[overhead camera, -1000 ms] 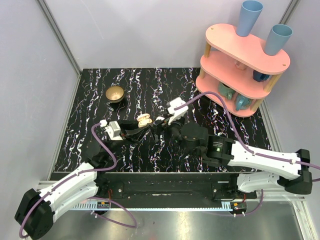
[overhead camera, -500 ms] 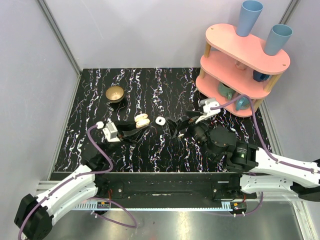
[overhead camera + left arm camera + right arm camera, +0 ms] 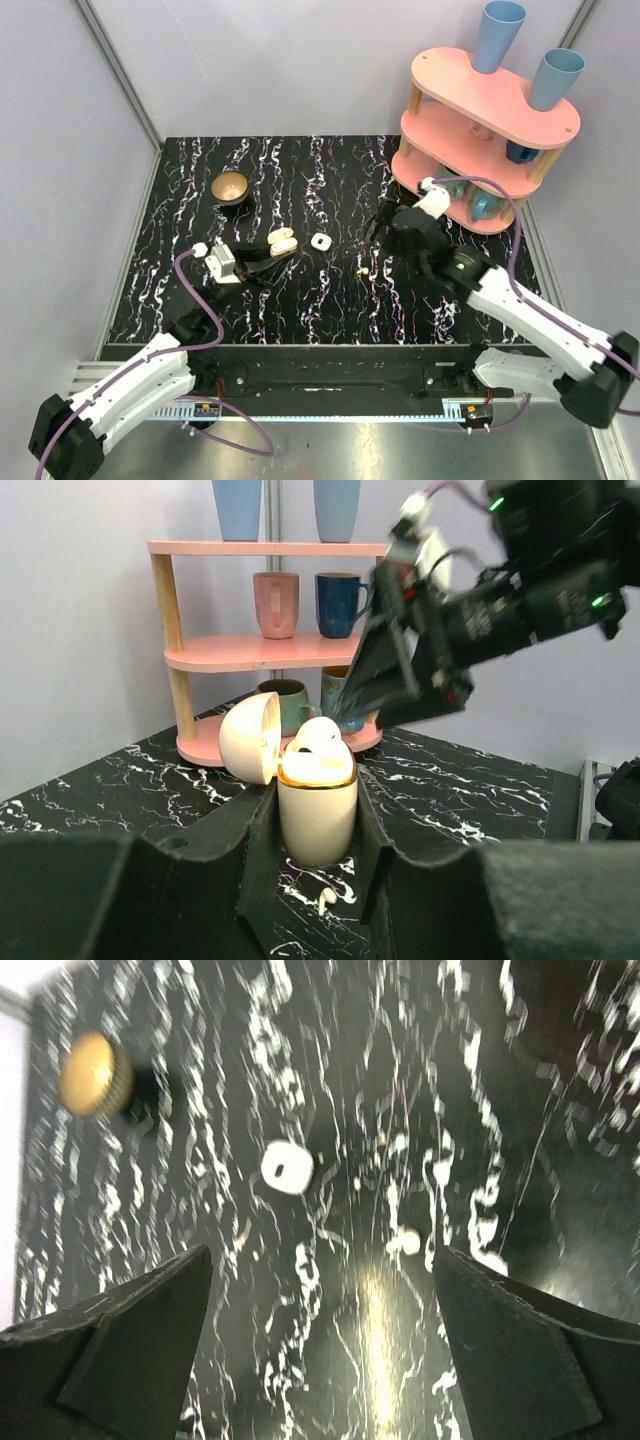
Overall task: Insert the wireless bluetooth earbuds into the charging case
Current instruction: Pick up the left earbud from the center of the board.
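My left gripper point(image 3: 315, 830) is shut on a cream charging case point(image 3: 317, 815) with a gold rim, held upright above the tabletop. Its lid point(image 3: 250, 738) is swung open, and one pale earbud point(image 3: 318, 736) sits in the top. Another earbud point(image 3: 325, 900) lies on the marble well beyond the case. In the top view the case point(image 3: 284, 240) is left of centre. My right gripper point(image 3: 386, 222) hangs open and empty, right of a small white case point(image 3: 320, 241) and above a loose earbud point(image 3: 361, 270). The right wrist view shows that earbud point(image 3: 405, 1243) and the white case point(image 3: 288, 1168).
A small gold bowl point(image 3: 231, 187) stands at the back left. A pink three-tier shelf point(image 3: 480, 110) with mugs and blue cups fills the back right corner, close behind the right arm. The tabletop is black marble with white streaks.
The right gripper has pulled away from the cream case, swung right toward the shelf and opened wide. The white case is uncovered. The left gripper has kept its hold and place.
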Controlling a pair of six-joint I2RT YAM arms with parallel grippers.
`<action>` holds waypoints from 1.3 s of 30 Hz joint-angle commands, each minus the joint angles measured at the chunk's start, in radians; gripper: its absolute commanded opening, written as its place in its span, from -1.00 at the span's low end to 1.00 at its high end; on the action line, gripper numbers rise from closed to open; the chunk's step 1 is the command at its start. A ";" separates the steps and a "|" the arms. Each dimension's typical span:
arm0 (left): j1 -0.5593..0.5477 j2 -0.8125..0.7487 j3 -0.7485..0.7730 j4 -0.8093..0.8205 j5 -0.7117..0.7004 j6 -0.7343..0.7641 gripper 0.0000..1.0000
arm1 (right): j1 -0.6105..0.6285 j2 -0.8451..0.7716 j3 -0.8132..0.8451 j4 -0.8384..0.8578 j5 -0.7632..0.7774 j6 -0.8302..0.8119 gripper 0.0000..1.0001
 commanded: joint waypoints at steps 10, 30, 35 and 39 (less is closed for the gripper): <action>0.000 -0.054 0.031 -0.014 -0.044 0.041 -1.00 | -0.019 0.202 -0.064 -0.101 -0.150 0.691 1.00; 0.000 -0.146 0.013 -0.081 -0.089 0.074 -1.00 | -0.065 0.402 -0.023 -0.188 -0.180 1.028 0.83; 0.000 -0.160 0.010 -0.092 -0.097 0.079 -1.00 | -0.099 0.445 0.014 -0.225 -0.200 1.064 0.78; 0.000 -0.164 0.005 -0.092 -0.103 0.079 -1.00 | -0.129 0.492 0.053 -0.262 -0.240 1.071 0.73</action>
